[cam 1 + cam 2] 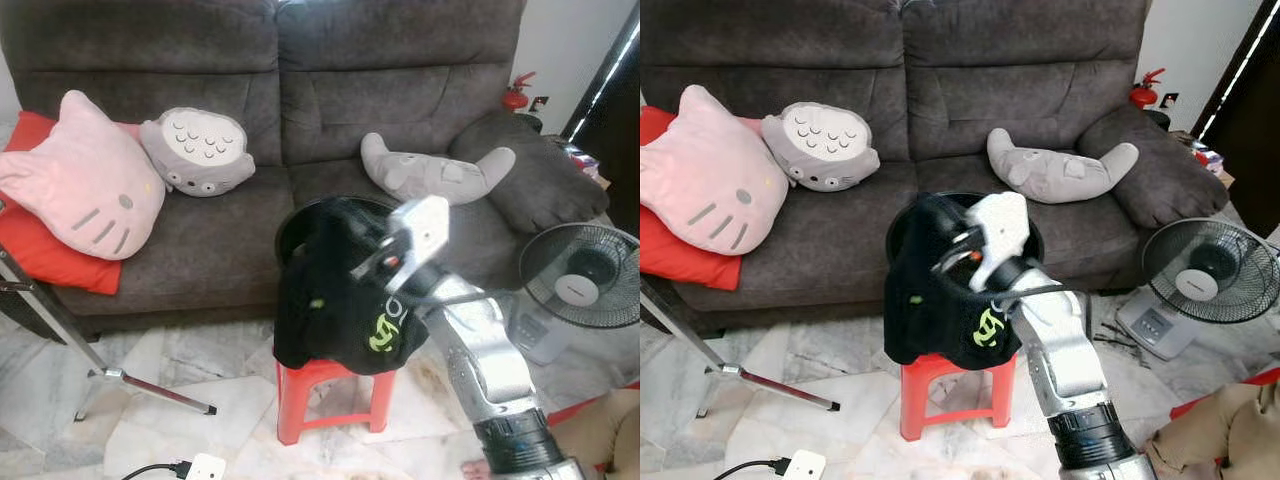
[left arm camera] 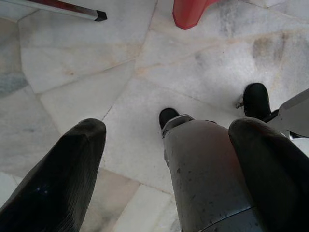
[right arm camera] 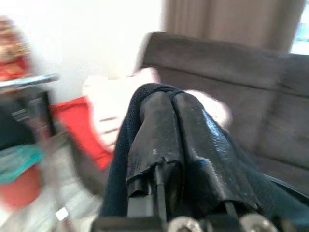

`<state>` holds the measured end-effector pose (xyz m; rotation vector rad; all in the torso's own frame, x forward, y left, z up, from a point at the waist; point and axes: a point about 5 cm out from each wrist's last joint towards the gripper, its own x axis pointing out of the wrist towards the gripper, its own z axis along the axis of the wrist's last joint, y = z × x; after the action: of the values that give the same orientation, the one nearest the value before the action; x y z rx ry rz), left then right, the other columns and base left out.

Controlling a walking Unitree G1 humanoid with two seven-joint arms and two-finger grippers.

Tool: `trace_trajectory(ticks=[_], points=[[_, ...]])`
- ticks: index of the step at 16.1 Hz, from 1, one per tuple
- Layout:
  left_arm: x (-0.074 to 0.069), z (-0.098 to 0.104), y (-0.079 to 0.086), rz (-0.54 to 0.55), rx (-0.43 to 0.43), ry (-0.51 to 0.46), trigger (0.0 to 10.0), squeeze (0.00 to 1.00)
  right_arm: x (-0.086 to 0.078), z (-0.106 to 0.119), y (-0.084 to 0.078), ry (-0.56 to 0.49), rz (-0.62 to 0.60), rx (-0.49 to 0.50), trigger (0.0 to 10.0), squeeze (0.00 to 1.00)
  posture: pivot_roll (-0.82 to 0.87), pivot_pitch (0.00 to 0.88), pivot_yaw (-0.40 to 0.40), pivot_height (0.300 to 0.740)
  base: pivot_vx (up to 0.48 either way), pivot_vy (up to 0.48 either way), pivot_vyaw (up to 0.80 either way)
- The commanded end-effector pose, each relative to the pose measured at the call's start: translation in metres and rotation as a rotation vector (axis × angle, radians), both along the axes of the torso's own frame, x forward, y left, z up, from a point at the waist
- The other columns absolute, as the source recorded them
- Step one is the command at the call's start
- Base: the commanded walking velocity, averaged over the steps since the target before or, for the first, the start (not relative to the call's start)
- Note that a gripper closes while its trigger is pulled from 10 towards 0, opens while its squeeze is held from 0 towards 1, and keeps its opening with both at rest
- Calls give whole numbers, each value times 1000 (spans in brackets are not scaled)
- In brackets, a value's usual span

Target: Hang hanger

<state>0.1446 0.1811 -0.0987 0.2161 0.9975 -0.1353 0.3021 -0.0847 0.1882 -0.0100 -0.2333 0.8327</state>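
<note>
- The hanger itself cannot be made out for certain; a black garment (image 1: 335, 300) with a green logo, presumably on it, hangs over the red stool (image 1: 325, 395) in front of the sofa (image 1: 300, 110).
- The right gripper (image 3: 169, 113) grips the garment's top edge, its two black fingers (image 3: 159, 140) pressed together with dark mesh fabric pinched between them. The cloth's lower part drapes onto the stool.
- A dark round rim (image 1: 902, 225) shows behind the garment, possibly a basket it came from; the view is too blocked to say.
- The left gripper (image 2: 166, 145) hangs idle, pointing at the marble floor (image 2: 72, 72), its fingers spread wide and holding nothing.
- A metal stand leg (image 1: 60, 330) rises at the robot's left, perhaps part of the rack to hang on.
- A fan (image 1: 585, 275) stands at the right.
</note>
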Motion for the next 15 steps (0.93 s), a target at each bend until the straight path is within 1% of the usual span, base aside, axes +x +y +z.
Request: trace_trajectory(ticks=[1,2,3,4,5,6,7,15], points=[[-11,-5,-5,-22,-12,53,10000,0,-9,12,11,-42,122,-37,0,0,-82,0,-35,740,0,0,0],[-11,-5,-5,-21,-14,54,10000,0,-24,2,14,-22,254,-169,0,0,-82,0,-35,740,0,0,0],[-11,-5,-5,-21,-14,55,10000,0,-29,-4,13,-6,286,-229,0,0,-83,0,-34,740,0,0,0],[-11,-5,-5,-23,-14,56,10000,0,-32,-13,8,36,293,-279,0,0,-83,0,-34,740,0,0,0],[-11,-5,-5,-24,-15,57,10000,0,-29,-23,-3,73,230,-317,0,0,-85,0,-32,740,0,0,0],[-11,-5,-5,-24,-15,56,10000,0,-25,-27,-9,106,183,-319,0,0,-86,0,-31,740,0,0,0],[-11,-5,-6,-27,-16,57,10000,0,-20,-31,-19,120,125,-342,0,0,-87,0,-30,740,0,0,0],[-11,-5,-6,-27,-16,57,10000,0,-20,-31,-19,120,125,-342,0,0,-87,0,-30,740,0,0,0]])
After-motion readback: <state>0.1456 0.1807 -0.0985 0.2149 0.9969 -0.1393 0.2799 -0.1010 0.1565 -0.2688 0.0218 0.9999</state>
